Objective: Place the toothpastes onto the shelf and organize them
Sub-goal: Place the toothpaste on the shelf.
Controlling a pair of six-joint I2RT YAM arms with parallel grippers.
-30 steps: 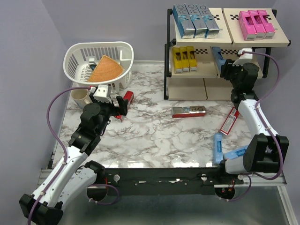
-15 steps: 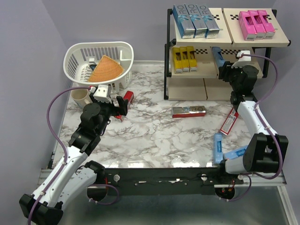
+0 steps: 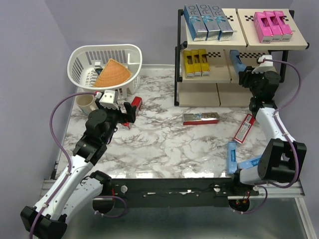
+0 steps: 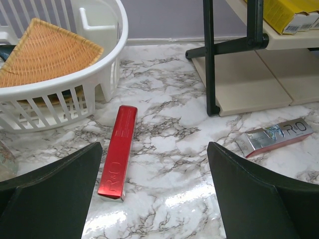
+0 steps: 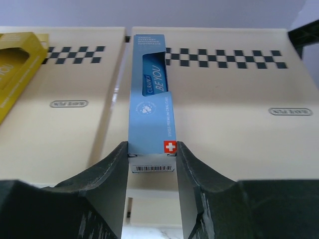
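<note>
Your right end effector [image 5: 152, 150] pinches the near end of the light blue carton [image 5: 151, 99], lengthwise on the middle tier of the shelf [image 5: 224, 114], likely to shift it further right, away from the yellow cartons [image 5: 15, 74]. Your left end effector [image 4: 154, 164] hangs spread over the counter [image 4: 164, 124], the red carton [image 4: 118, 152] just ahead, probably next

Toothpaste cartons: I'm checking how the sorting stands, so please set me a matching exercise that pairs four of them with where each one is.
Cartons
1. pink cartons
2. yellow cartons
3. light blue carton
4. red carton

Places
A. lying on the table beside the white basket
B. top tier of the shelf, right panel
C. gripped by the right end effector, at the middle tier
D. middle tier, left panel

Pairs: 1-B, 2-D, 3-C, 4-A
</note>
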